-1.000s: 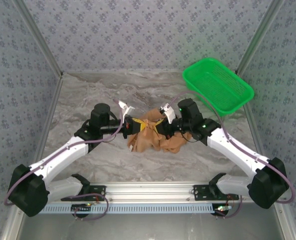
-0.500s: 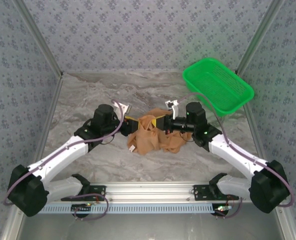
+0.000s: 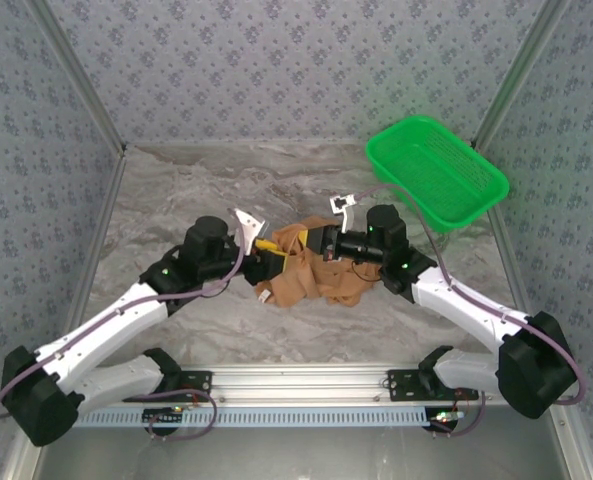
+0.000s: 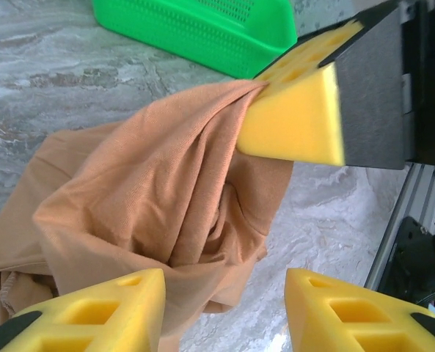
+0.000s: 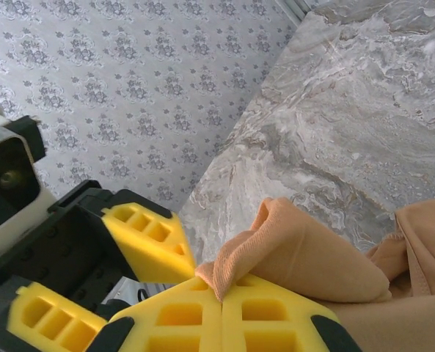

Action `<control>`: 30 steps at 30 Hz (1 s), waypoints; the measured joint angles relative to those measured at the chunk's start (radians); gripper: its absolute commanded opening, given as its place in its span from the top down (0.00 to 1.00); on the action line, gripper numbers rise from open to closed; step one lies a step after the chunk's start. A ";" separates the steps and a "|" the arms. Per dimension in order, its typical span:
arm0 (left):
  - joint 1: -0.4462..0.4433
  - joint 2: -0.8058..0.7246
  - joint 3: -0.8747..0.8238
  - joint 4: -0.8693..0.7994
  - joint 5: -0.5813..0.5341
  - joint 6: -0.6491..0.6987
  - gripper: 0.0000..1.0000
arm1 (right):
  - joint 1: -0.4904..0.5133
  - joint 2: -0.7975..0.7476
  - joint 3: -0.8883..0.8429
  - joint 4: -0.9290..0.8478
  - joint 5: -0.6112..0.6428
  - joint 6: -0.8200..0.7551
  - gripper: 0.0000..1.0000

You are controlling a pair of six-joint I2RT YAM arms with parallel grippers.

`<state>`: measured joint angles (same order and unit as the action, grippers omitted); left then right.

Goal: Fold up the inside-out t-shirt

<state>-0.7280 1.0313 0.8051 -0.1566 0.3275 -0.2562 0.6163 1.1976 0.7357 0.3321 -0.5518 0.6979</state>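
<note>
The inside-out t-shirt [image 3: 311,272] is a crumpled orange-tan heap in the middle of the marble table. My right gripper [image 3: 319,240] is shut on a raised fold of it; in the right wrist view the cloth edge [image 5: 235,268] is pinched between my yellow pads [image 5: 222,304]. My left gripper [image 3: 269,252] is at the heap's left side, open. In the left wrist view its pads [image 4: 224,315] stand apart, with the shirt [image 4: 144,191] brushing the left pad [image 4: 92,308]. The right gripper's pad [image 4: 298,110] holds the fold just ahead.
A green mesh basket [image 3: 436,172] sits at the back right of the table, seen beyond the shirt as the basket [image 4: 202,29] in the left wrist view. Patterned walls enclose the table [image 3: 176,190] on three sides. An aluminium rail [image 3: 306,385] runs along the near edge.
My left gripper has opened, let go of the shirt and drawn back a little towards the near left. The right gripper stays shut on its fold and has shifted slightly.
</note>
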 measured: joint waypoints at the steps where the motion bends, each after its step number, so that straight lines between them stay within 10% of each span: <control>1: 0.000 0.017 0.008 0.000 0.002 0.006 0.55 | 0.001 0.000 0.000 0.000 0.005 0.002 1.00; 12: 0.000 0.113 0.067 0.000 0.040 0.037 0.63 | 0.006 -0.003 0.000 -0.001 0.018 0.003 1.00; 20: 0.001 0.138 0.079 0.001 0.044 0.049 1.00 | 0.009 -0.006 0.000 -0.011 0.030 0.001 1.00; 30: 0.109 0.067 0.080 0.119 0.247 -0.131 1.00 | 0.028 -0.034 0.076 -0.245 0.193 -0.227 0.91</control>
<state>-0.6186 1.0985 0.8852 -0.0376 0.5747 -0.3870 0.6445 1.1637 0.8116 0.0868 -0.3588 0.4713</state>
